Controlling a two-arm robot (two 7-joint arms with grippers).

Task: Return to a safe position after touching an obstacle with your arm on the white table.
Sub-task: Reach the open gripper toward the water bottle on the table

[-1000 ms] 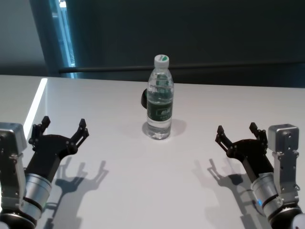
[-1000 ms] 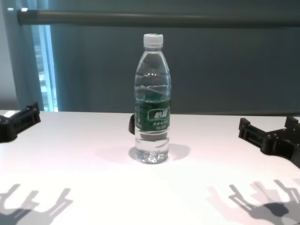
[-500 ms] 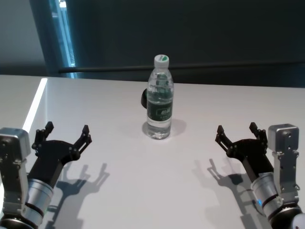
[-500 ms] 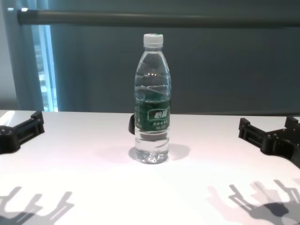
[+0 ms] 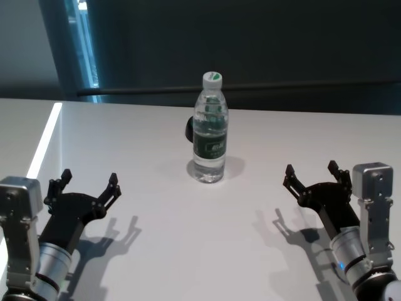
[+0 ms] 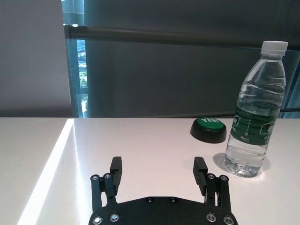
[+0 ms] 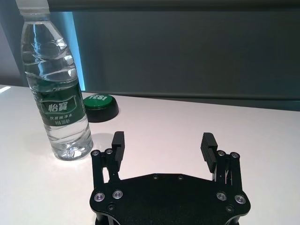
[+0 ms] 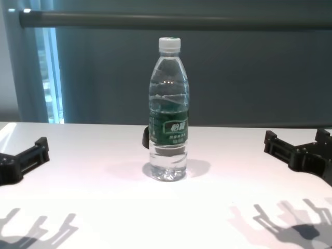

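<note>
The obstacle, a clear water bottle (image 5: pixel 210 135) with a white cap and dark green label, stands upright in the middle of the white table (image 5: pixel 163 213). My left gripper (image 5: pixel 89 177) hovers low over the near left of the table, open and empty, well apart from the bottle (image 6: pixel 253 126). In the left wrist view its fingers (image 6: pixel 116 167) stand wide with bare table between them. Over the near right my right gripper (image 5: pixel 310 168) is open and empty too, with the bottle (image 7: pixel 56 93) off to its side.
A green push button (image 6: pixel 208 129) on a black base sits just behind the bottle, also visible in the right wrist view as the button (image 7: pixel 98 105). A dark wall and a horizontal rail (image 8: pixel 171 19) run behind the table's far edge.
My left gripper has drawn back toward my body and sunk lower over the table, staying open. The right arm and the bottle have not moved.
</note>
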